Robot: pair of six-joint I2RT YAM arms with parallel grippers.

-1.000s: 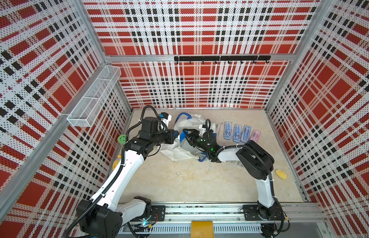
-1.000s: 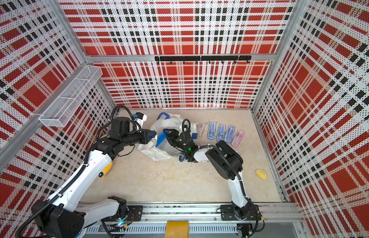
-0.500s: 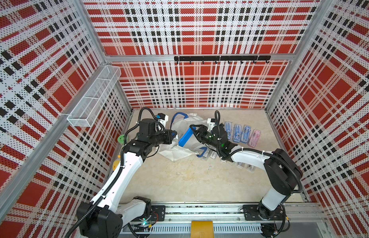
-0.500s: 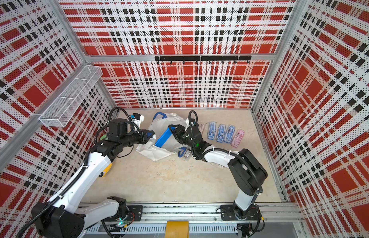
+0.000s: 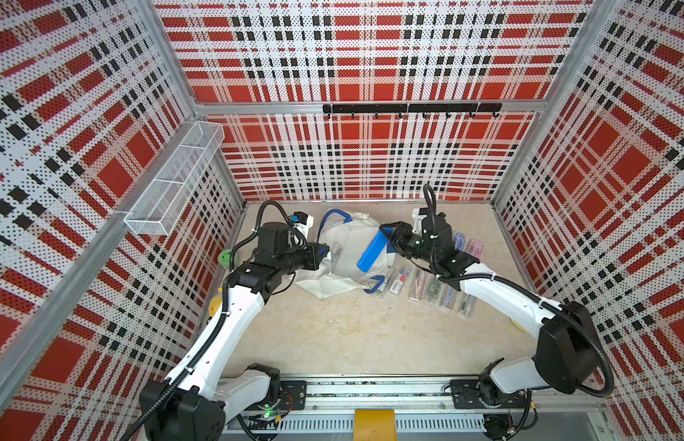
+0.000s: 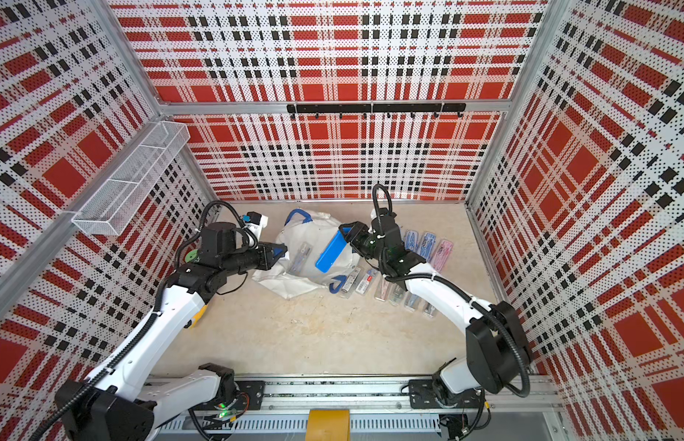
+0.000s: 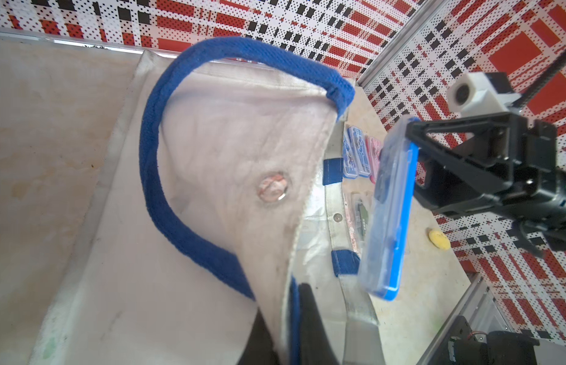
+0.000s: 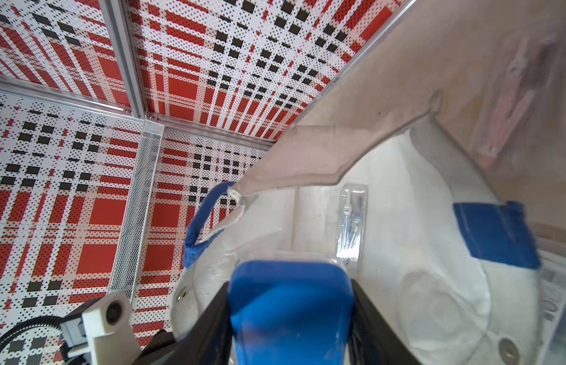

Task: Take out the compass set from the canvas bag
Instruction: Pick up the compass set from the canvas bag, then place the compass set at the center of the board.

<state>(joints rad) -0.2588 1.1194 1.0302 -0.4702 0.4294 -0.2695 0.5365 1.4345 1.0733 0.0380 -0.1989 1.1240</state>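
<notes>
The right gripper [image 5: 387,233] pinches a blue compass set [image 5: 371,255], tilted above the white canvas bag [image 5: 348,238]; the left gripper [image 5: 322,253], pressed together, clamps the bag's rim.

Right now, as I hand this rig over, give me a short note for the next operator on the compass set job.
Left end effector: shut on the bag rim, holding it open.
Right end effector: shut on a blue case, held tilted in the air over the bag.
Done: blue case is out; more cases lie in rows on the table beside the bag.
Left: set the blue case down; a clear case lies inside the bag.
</notes>
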